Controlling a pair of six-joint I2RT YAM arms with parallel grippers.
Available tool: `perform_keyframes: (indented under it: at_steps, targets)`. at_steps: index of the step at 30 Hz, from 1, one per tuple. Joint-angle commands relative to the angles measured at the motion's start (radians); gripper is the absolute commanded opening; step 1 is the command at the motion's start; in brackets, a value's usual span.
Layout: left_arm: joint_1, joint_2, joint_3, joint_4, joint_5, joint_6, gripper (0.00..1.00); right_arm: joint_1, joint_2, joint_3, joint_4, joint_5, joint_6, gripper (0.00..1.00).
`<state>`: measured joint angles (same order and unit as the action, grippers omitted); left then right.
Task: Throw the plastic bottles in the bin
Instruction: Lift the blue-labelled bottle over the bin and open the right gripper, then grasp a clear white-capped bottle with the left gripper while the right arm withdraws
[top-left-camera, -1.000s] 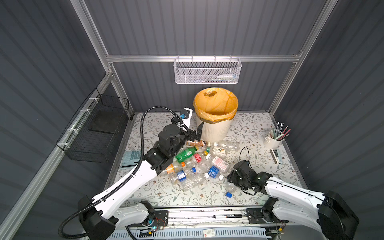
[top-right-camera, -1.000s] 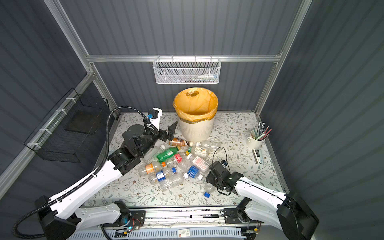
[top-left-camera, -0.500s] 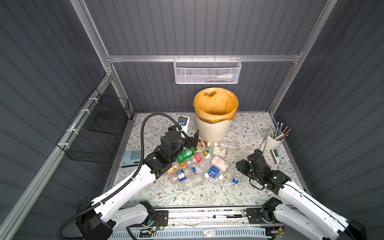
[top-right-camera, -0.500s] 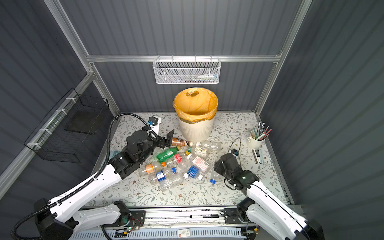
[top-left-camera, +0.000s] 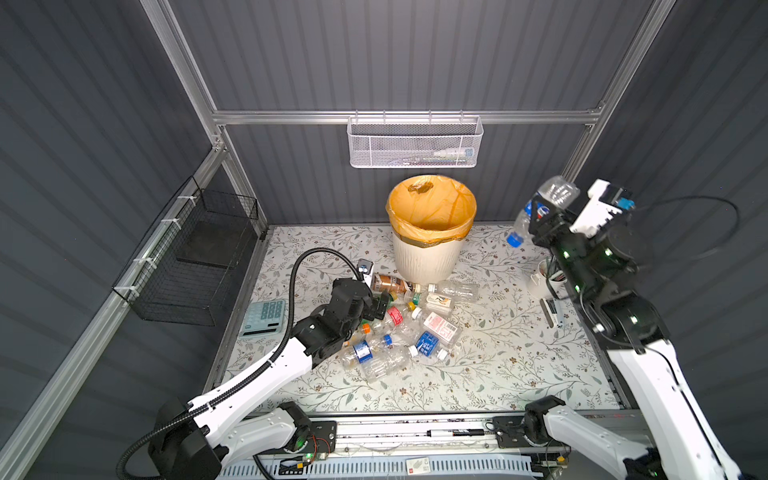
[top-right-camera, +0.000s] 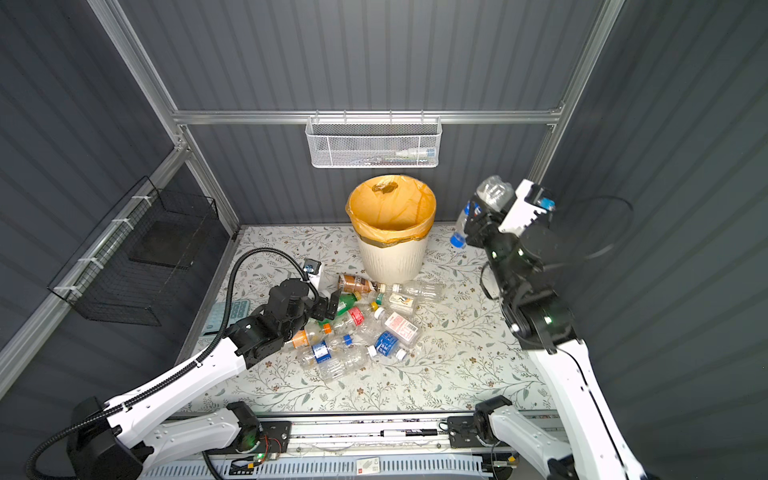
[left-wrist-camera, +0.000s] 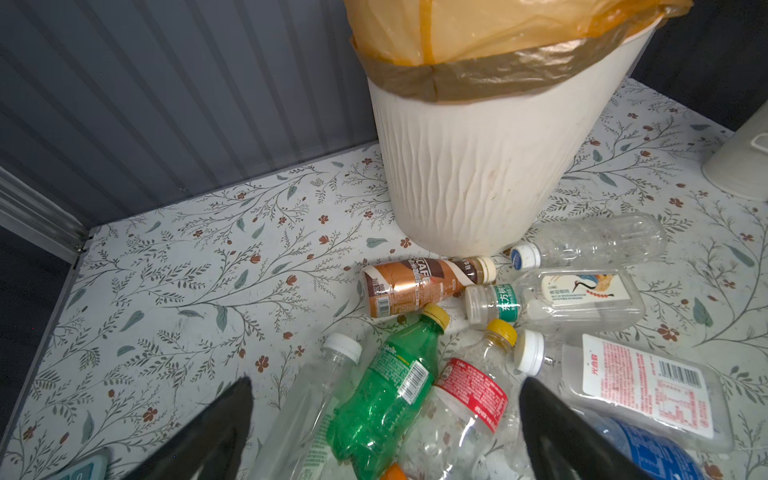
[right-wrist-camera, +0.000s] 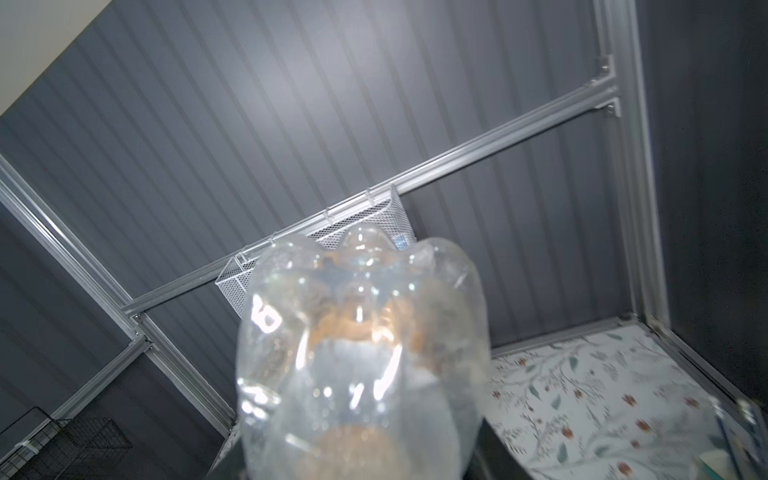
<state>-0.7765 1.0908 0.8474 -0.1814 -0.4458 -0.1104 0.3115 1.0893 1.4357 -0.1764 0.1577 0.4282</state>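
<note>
Jaws of the right gripper (top-left-camera: 540, 219) clench the clear blue-capped bottle (top-left-camera: 557, 192) mid-body; long axis slanted, cap down, base up. Left gripper (left-wrist-camera: 385, 380) gapes over the green Sprite bottle (left-wrist-camera: 386, 401).

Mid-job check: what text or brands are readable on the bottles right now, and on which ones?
"Sprite": green bottle.
"东方树": neck band of the bird-label bottle.
"光合": white-label bottle; its fine print is too small.
"CAFE": brown bottle.
Unreadable: red-label bottle, held clear bottle.
</note>
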Motion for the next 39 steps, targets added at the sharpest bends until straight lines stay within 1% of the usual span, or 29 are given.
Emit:
perform_keyframes:
  at_steps: [1,3,4,5,6,7,8,9,12,13,16,18,21,25,29,34,39]
  targets:
    - [-0.004,0.019,-0.007,-0.035,0.008,-0.037,1.0,0.001,0.27,0.124,0.033,-0.23,0.03,0.53]
    - [-0.004,0.029,-0.001,-0.049,0.013,-0.037,1.0,0.004,0.458,0.295,-0.065,-0.367,0.037,0.58]
    - [-0.004,0.033,0.0,-0.057,0.012,-0.037,1.0,0.007,0.544,0.394,-0.152,-0.391,0.025,0.64]
    - [-0.003,0.037,0.004,-0.068,0.013,-0.037,1.0,0.005,0.603,0.482,-0.222,-0.392,0.012,0.74]
    - [-0.005,0.039,0.006,-0.082,0.01,-0.037,1.0,0.005,0.649,0.552,-0.296,-0.371,0.001,0.94]
    - [-0.005,0.038,0.007,-0.095,0.009,-0.037,1.0,0.002,0.663,0.577,-0.322,-0.338,-0.004,0.99]
    - [-0.008,0.035,0.007,-0.109,0.003,-0.038,1.0,0.0,0.652,0.564,-0.319,-0.299,0.0,0.99]
    - [-0.013,0.03,0.005,-0.118,-0.002,-0.038,1.0,-0.003,0.617,0.517,-0.286,-0.264,0.007,0.99]
    - [-0.046,0.016,-0.011,-0.131,-0.029,-0.017,1.0,-0.006,0.472,0.303,-0.126,-0.186,0.013,0.99]
    - [-0.071,0.017,-0.011,-0.138,-0.053,-0.004,1.0,-0.008,0.418,0.229,-0.089,-0.17,0.009,0.99]
    - [-0.177,0.058,0.014,-0.19,-0.16,0.051,1.0,-0.017,0.31,0.093,-0.072,-0.158,-0.004,0.99]
    - [-0.22,0.115,0.058,-0.263,-0.18,0.07,1.0,-0.024,0.242,-0.011,-0.067,-0.143,-0.019,0.99]
    - [-0.259,0.201,0.112,-0.374,-0.147,0.091,1.0,-0.043,0.138,-0.176,-0.05,-0.125,-0.026,0.99]
    - [-0.327,0.292,0.158,-0.494,-0.124,0.103,1.0,-0.108,0.009,-0.392,-0.039,-0.139,0.019,0.99]
    - [-0.366,0.358,0.194,-0.577,-0.043,0.109,0.97,-0.18,-0.099,-0.567,-0.04,-0.163,0.056,0.99]
    - [-0.396,0.416,0.214,-0.609,0.053,0.108,0.94,-0.224,-0.168,-0.68,-0.052,-0.184,0.075,0.99]
    - [-0.41,0.465,0.22,-0.627,0.098,0.087,0.9,-0.25,-0.196,-0.758,-0.049,-0.182,0.091,0.99]
